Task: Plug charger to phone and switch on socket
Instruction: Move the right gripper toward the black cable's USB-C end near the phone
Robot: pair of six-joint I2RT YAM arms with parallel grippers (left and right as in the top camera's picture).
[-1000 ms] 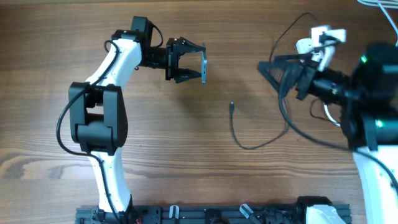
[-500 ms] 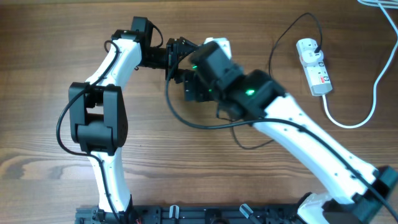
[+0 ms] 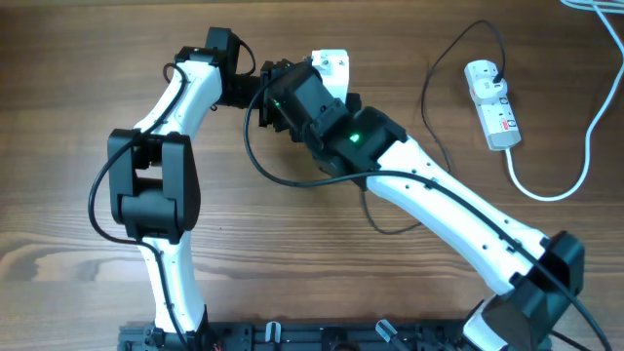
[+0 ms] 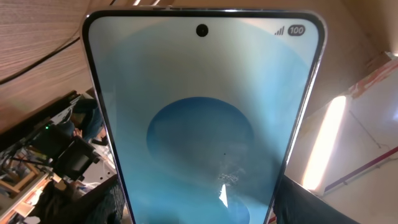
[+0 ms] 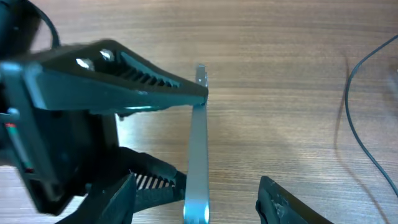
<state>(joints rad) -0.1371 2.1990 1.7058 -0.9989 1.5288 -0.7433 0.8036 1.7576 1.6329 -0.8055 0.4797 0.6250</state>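
My left gripper (image 3: pixel 265 86) is shut on the phone and holds it on edge above the table about midway across. The cyan screen fills the left wrist view (image 4: pixel 202 124), with a finger on each lower side. In the right wrist view the phone (image 5: pixel 199 143) shows edge-on. My right gripper (image 5: pixel 205 199) is open, one finger on each side of that edge and not touching it. In the overhead view the right gripper (image 3: pixel 291 102) covers the phone. The socket (image 3: pixel 492 90) lies at the far right. The charger cable (image 3: pixel 390 230) runs from it; its tip is hidden under my right arm.
The socket's thick white lead (image 3: pixel 556 185) loops off to the right edge. My right arm (image 3: pixel 439 205) stretches diagonally across the middle of the wooden table (image 3: pixel 78 146). A black wire (image 3: pixel 258 161) loops beside the wrist. The charger cable also shows in the right wrist view (image 5: pixel 367 143).
My right arm has swung from beside the socket across the table to the phone in my left gripper, then edged a little closer. My left arm has held still.
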